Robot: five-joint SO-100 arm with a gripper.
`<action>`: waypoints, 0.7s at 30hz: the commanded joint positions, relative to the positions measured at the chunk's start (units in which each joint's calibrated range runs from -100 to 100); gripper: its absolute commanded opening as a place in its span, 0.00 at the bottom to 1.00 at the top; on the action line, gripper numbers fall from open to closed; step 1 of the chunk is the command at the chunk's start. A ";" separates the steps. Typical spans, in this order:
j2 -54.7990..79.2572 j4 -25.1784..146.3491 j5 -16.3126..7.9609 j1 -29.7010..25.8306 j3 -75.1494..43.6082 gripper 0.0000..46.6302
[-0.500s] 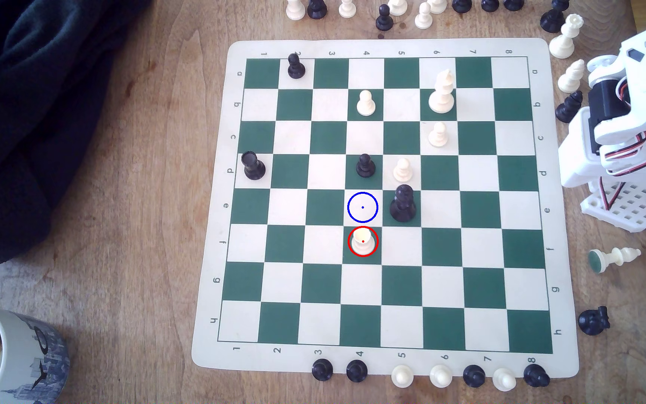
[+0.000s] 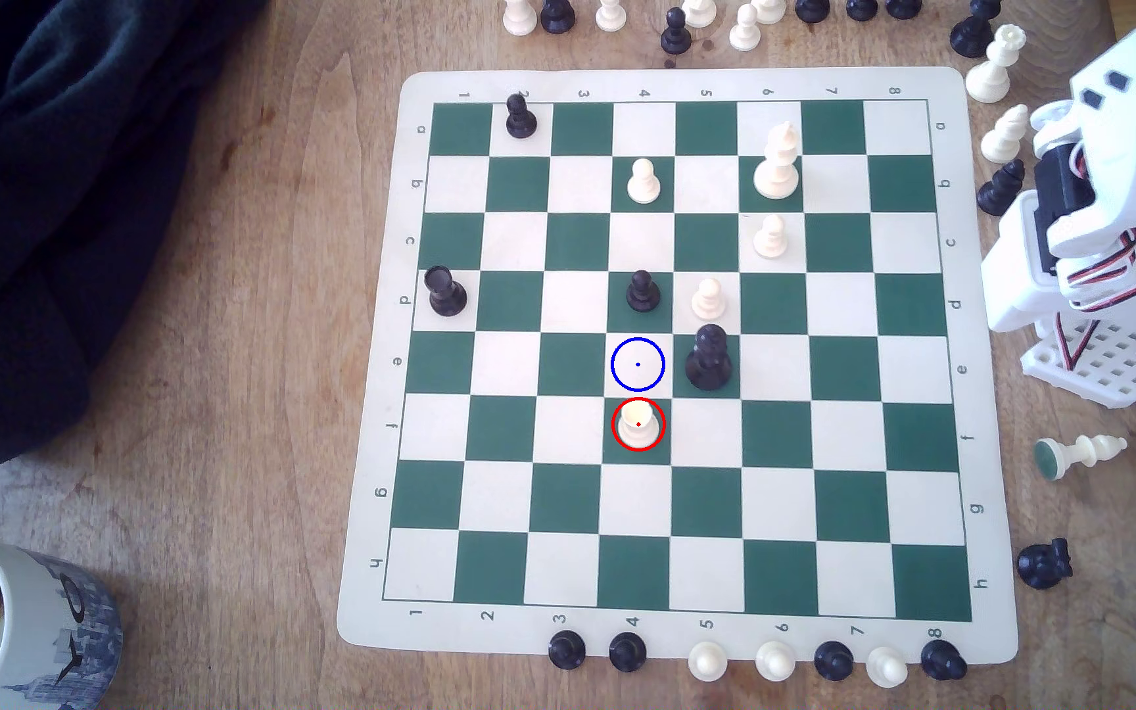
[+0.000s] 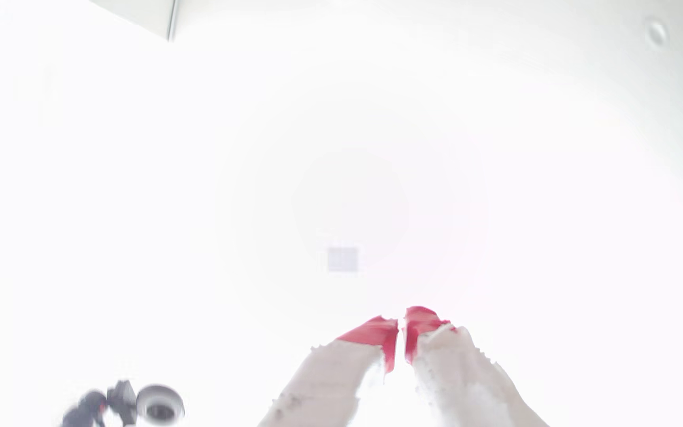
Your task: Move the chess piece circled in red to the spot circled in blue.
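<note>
Cream-white rook (image 2: pixel 638 424) stands upright, head up, on its green square.

Glare is washing out most of the wrist view, leaving the blurred dark camera mount (image 3: pixel 126 404) unclear. In the exterior view the picture's edges are cutting off the mug (image 2: pixel 19 625) at the table's near-left corner, the arm (image 2: pixel 1112 205), and the far-edge spare pieces (image 2: pixel 688 17).

On board (image 2: pixel 989 409): 3 cream pawns (image 2: pixel 643 183) (image 2: pixel 770 237) (image 2: pixel 708 299) (image 2: pixel 638 424), 1 cream rook, 1 cream bishop (image 2: pixel 777 164), 4 blk pcs (image 2: pixel 520 117) (image 2: pixel 446 292) (image 2: pixel 642 292) (image 2: pixel 709 358); 1 mug (image 2: pixel 39 614)
</note>
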 commanded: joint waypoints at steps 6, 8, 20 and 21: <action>-0.11 39.46 -0.20 0.84 -11.16 0.01; -0.11 44.86 -0.24 1.08 -11.88 0.03; 6.68 99.49 6.50 2.80 -28.38 0.02; 7.53 102.27 6.50 2.02 -29.47 0.04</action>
